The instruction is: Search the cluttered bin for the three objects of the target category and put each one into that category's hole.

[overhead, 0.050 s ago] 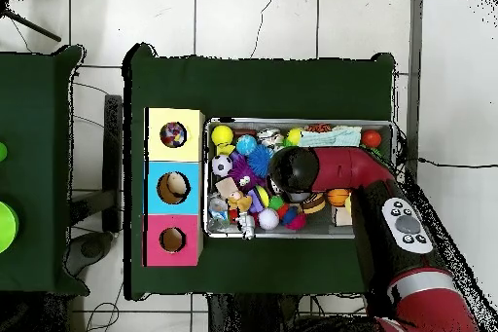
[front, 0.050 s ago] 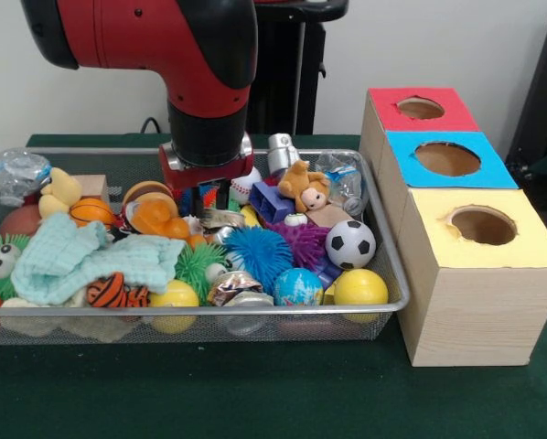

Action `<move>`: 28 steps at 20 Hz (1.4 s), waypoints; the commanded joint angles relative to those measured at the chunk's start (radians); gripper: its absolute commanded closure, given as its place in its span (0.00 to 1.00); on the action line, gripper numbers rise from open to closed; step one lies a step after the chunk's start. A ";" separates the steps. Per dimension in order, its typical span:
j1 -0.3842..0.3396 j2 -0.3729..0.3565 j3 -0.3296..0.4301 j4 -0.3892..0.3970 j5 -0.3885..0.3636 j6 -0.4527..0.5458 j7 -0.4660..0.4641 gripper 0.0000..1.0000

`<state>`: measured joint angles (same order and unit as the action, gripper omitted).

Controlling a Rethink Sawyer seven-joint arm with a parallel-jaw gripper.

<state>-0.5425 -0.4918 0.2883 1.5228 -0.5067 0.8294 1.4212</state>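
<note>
Table [front, 0.050 s ago: 255, 393] wearing a dark green cloth. Wire mesh bin [front, 0.050 s ago: 191, 325] sitting directly on it, packed with toys. Just beside the bin, a row of three wooden boxes [front, 0.050 s ago: 466, 302] standing on the cloth, tops yellow, blue and red, each showing one round hole. The boxes are touching each other.

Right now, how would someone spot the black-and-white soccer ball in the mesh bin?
Start at the silver wire-mesh bin beside the three wooden boxes with red, blue and yellow tops. Go to the bin's end nearest those boxes; the black-and-white soccer ball sits there, above a plain yellow ball. It alone has black patches on white.
</note>
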 commanded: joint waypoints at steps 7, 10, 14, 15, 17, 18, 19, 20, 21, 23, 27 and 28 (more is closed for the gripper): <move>0.040 0.007 0.129 -0.079 0.094 -0.109 0.067 1.00; 0.074 -0.022 0.114 -0.045 0.151 -0.085 0.144 1.00; 0.119 -0.057 0.083 -0.013 0.225 -0.053 0.220 1.00; 0.127 -0.064 0.077 -0.011 0.242 -0.040 0.226 1.00; 0.137 -0.072 0.074 -0.007 0.276 -0.025 0.223 1.00; 0.140 -0.071 0.073 -0.006 0.295 -0.018 0.221 1.00; 0.143 -0.064 0.075 -0.008 0.317 -0.012 0.219 1.00; 0.144 -0.056 0.078 -0.006 0.340 -0.012 0.216 1.00; 0.148 -0.047 0.080 -0.005 0.361 -0.016 0.216 1.00; 0.157 -0.033 0.079 0.004 0.396 -0.040 0.218 1.00; 0.173 -0.022 0.063 0.010 0.439 -0.062 0.205 1.00; 0.174 -0.018 0.060 0.009 0.445 -0.068 0.196 1.00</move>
<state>-0.3735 -0.5559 0.2968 1.5218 -0.1330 0.8264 1.4212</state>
